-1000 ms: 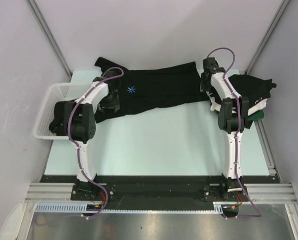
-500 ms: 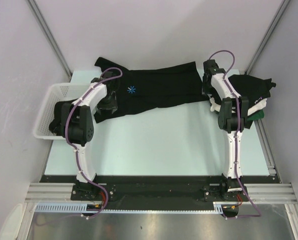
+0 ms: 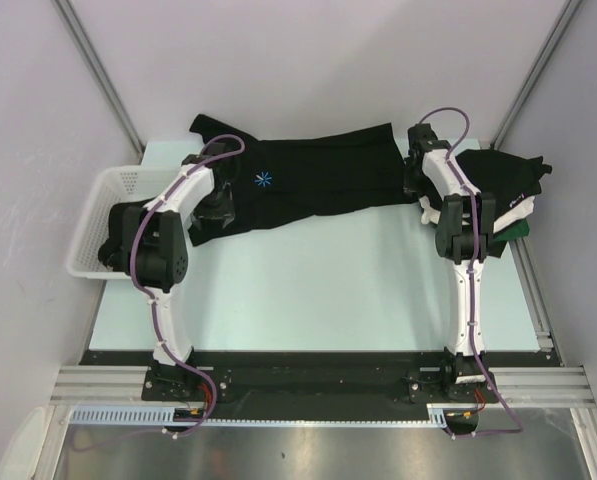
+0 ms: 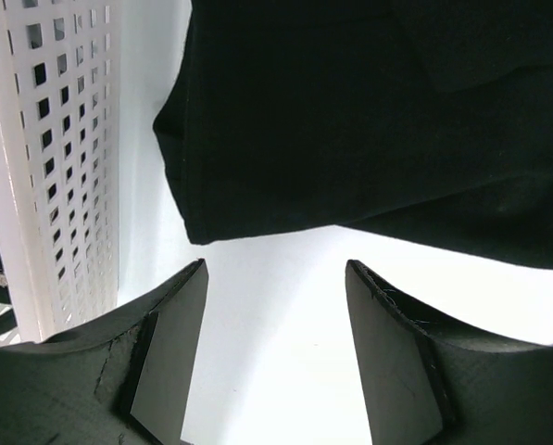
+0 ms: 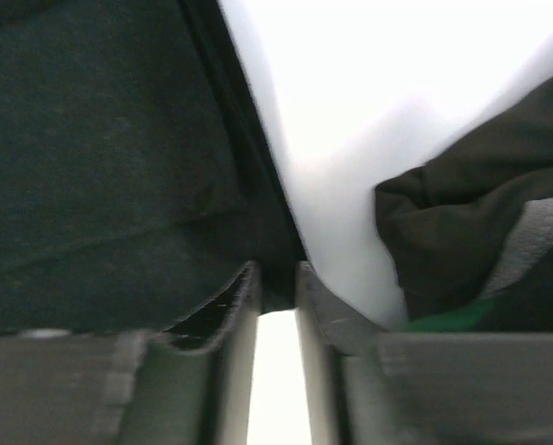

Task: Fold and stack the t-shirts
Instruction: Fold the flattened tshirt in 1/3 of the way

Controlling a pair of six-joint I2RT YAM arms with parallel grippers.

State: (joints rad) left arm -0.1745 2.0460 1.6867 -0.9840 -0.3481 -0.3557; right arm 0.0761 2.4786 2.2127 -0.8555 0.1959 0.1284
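Pale grey walls close in a light counter (image 3: pixel 328 290) with both arms bolted at its near edge. Across the far part of the counter a black t-shirt (image 3: pixel 318 180) lies spread out flat from left to right, with a small blue starburst mark (image 3: pixel 263 180) on the chest towards the left. The left hand (image 4: pixel 274 266) is at the shirt's left end, just right of a white mesh basket (image 3: pixel 103 215) that stands at the counter's left edge. Its fingers are spread apart and grasp nothing; in the left wrist view bare counter shows between them, and the shirt's dark edge lies just beyond the fingertips. The right hand (image 5: pixel 276 271) is at the shirt's right end, by the hem. Its fingers are drawn close together, with only a narrow gap, and the corner of the black cloth sits between the fingertips, so it is closing on the shirt's edge. Just to the right of that hand, at the counter's far right, is a stack of folded shirts (image 3: pixel 503 185), black on top, with white and green cloth showing along its near side.
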